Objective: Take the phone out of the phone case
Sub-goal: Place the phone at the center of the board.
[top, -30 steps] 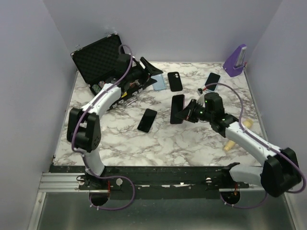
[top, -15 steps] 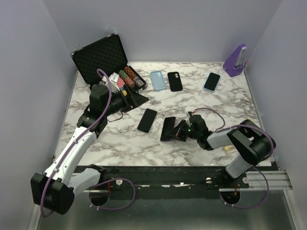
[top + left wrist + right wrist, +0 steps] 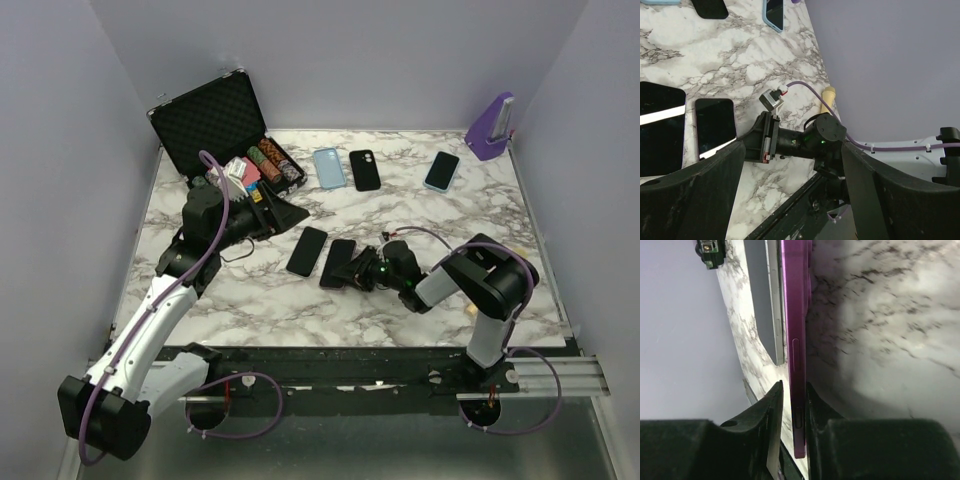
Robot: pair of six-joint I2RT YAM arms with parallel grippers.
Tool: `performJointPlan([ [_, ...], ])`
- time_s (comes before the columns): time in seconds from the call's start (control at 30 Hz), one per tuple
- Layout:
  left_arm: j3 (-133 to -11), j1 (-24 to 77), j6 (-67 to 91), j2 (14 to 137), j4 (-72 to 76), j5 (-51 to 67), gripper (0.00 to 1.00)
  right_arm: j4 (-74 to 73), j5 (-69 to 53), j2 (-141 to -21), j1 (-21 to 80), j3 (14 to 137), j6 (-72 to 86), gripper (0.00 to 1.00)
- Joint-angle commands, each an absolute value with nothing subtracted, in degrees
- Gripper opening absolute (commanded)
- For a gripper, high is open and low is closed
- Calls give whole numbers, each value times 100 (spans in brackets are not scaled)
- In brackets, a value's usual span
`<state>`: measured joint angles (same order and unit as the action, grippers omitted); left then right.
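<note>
The phone in a purple case (image 3: 796,315) lies low on the marble table (image 3: 250,290), edge-on between my right fingers. In the top view it is the dark slab (image 3: 337,262) right of a bare black phone (image 3: 307,250). My right gripper (image 3: 354,272) is opening around its near end; it also shows in the right wrist view (image 3: 795,390). My left gripper (image 3: 293,211) hovers open and empty behind the two phones. In the left wrist view its fingers (image 3: 705,185) are spread wide around the right gripper and the purple-cased phone (image 3: 715,125).
An open black case of poker chips (image 3: 215,125) stands at the back left. A light blue phone (image 3: 328,168), a black phone (image 3: 365,170) and another blue-cased phone (image 3: 441,171) lie along the back. A purple object (image 3: 490,125) is at the back right corner.
My right gripper has brought the cased phone down and leftward, beside the bare black phone. My left arm has pulled back from the chip case to the table's left middle.
</note>
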<state>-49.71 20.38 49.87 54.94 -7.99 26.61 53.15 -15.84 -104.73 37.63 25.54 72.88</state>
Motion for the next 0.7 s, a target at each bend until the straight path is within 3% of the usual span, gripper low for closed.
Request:
performJointPlan([
  [0.0, -5063, 2092, 4860, 5318, -808, 2593, 86, 5547, -1486, -10565, 3885, 2804, 7304, 36],
  [0.13, -5010, 2101, 4878, 5212, -782, 2628, 86, 5003, -1170, -10091, 3893, 2558, 7120, 62],
  [0.27, -5027, 2109, 4869, 5212, -747, 2698, 86, 3361, -801, -9607, 3876, 2908, 6322, 82],
  [0.37, -5089, 2109, 4834, 5221, -738, 2751, 86, 1736, -327, -9361, 3867, 3356, 5531, 89],
  [0.4, -5115, 2101, 4808, 5212, -756, 2777, 86, 1305, -108, -9273, 3867, 3479, 5302, 100],
  [0.53, -5194, 2109, 4667, 5168, -844, 2795, 86, 47, 763, -8852, 3745, 3849, 4571, 100],
  [0.67, -5326, 2127, 4509, 5150, -914, 2777, 86, -806, 1028, -8788, 2763, 4532, 4035, 100],
])
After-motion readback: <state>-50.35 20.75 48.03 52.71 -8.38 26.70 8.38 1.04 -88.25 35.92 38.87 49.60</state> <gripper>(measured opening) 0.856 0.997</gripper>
